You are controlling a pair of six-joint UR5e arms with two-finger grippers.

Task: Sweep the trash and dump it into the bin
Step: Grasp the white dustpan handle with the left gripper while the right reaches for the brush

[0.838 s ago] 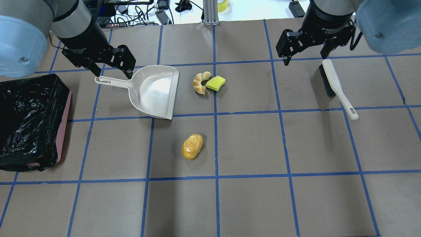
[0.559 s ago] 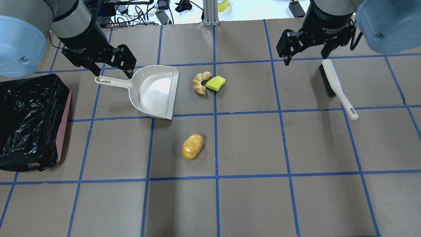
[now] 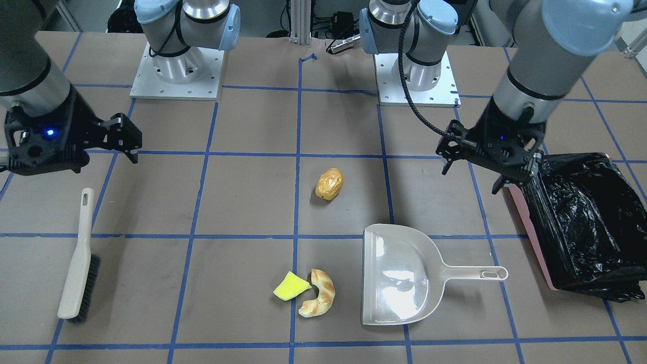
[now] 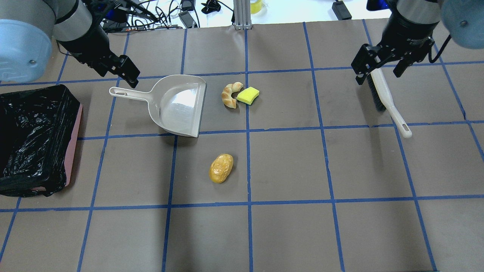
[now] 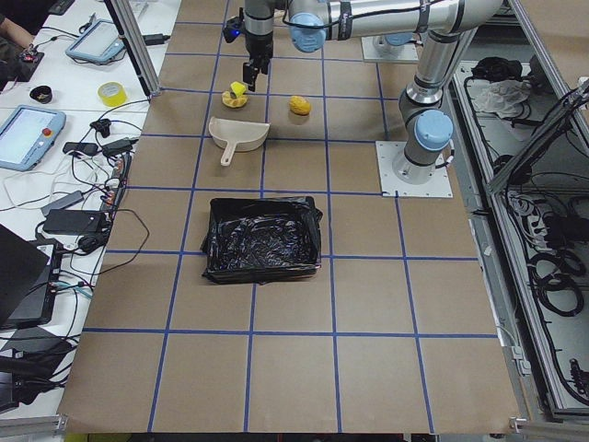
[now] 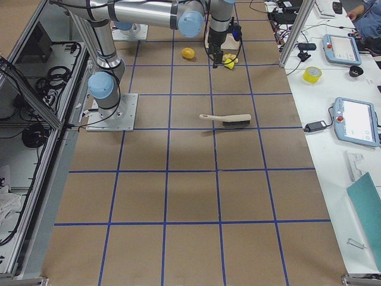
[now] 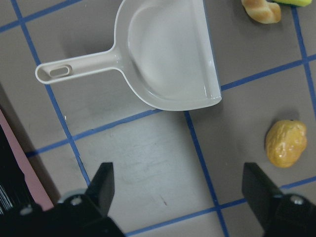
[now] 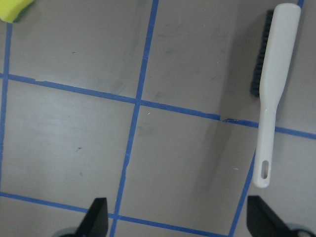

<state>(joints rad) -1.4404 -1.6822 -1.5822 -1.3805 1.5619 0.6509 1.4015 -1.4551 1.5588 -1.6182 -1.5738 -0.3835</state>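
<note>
Plainly left hand [image 3: 471, 178] and right hand [image 4: 378, 75] hang wide open, empty; trash [image 4: 248, 95] lies between them.

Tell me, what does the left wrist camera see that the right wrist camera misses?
Only the left wrist view shows the dustpan, the croissant, the potato and a strip of the bin's pink side. Only the right wrist view shows the brush. Both show the brown table with blue tape lines, a sliver of the yellow wedge at the top edge, and open fingers at the bottom: the left gripper in one, the right gripper in the other.
</note>
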